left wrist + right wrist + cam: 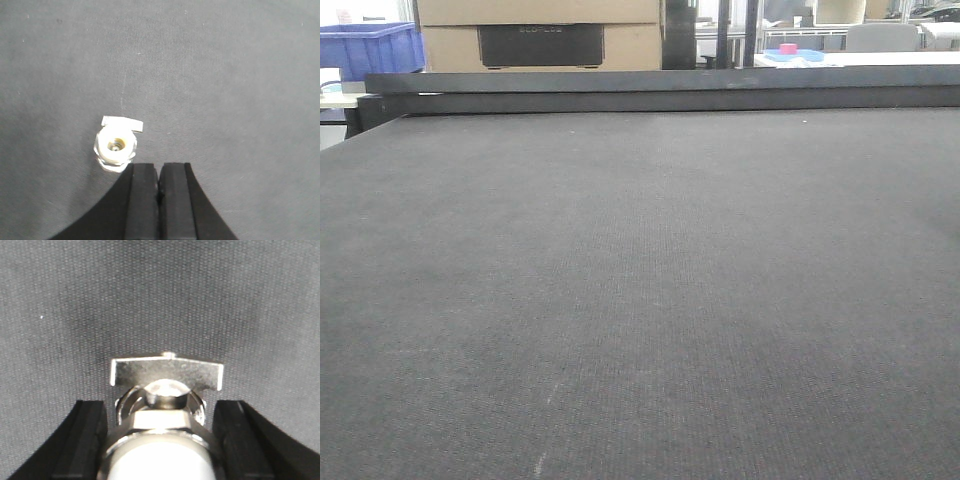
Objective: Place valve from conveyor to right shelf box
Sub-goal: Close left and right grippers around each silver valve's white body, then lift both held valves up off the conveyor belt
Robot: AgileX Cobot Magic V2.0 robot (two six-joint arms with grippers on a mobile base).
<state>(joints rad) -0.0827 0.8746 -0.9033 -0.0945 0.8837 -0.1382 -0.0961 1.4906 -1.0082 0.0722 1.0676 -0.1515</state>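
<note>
Valve point(165, 390) is on the conveyor point(160, 290) between the fingers of my right gripper point(161, 412); they're spread either side, can't tell if pinching yet; I'd clamp the hex body point(160, 419), not the handle point(165, 372); left gripper point(159, 175) has fingers pressed together.

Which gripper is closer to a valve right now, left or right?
Right. The right gripper has a valve between its fingers; whether it is clamped is unclear. The left gripper, shut, sits beside a second valve, close by its fingertips on the conveyor.
</note>
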